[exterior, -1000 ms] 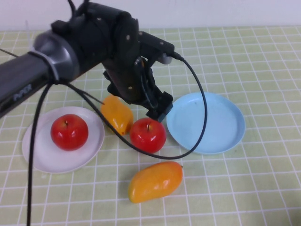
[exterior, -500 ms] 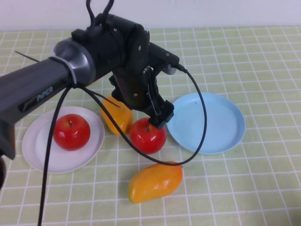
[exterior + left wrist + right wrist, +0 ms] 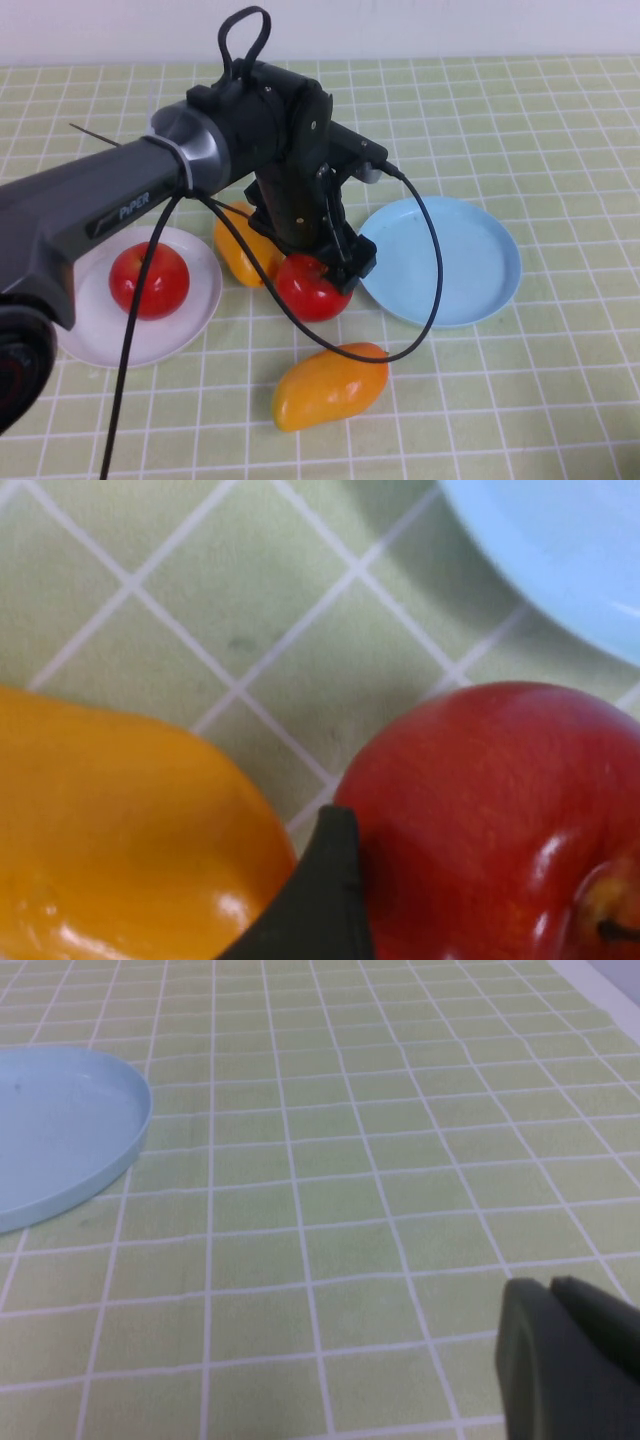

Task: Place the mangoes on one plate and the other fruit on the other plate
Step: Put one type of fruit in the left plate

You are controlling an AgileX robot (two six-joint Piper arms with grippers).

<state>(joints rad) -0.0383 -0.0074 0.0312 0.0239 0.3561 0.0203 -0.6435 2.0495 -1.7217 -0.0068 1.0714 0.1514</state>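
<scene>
One red apple (image 3: 306, 292) lies on the cloth between the white plate (image 3: 75, 335) and the light blue plate (image 3: 450, 262). My left gripper (image 3: 318, 270) is down over this apple and open. One fingertip (image 3: 325, 900) stands between the apple (image 3: 490, 810) and the mango (image 3: 110, 830) beside it; the other finger is out of view. That mango (image 3: 238, 252) is partly hidden behind the arm. A second mango (image 3: 328, 385) lies nearer the front. The other apple (image 3: 148, 280) rests on the white plate. My right gripper (image 3: 550, 1290) is shut, hovering over bare cloth off to the side of the blue plate (image 3: 60, 1130).
The left arm's black cable (image 3: 432, 250) loops over the blue plate's near side. A green checked cloth (image 3: 540, 400) covers the table. The blue plate holds nothing. Only a bit of the right arm shows in the high view.
The left arm has lowered, bringing its gripper from just above the middle apple down around it. The apple has barely shifted. Mangoes and plates have stayed put.
</scene>
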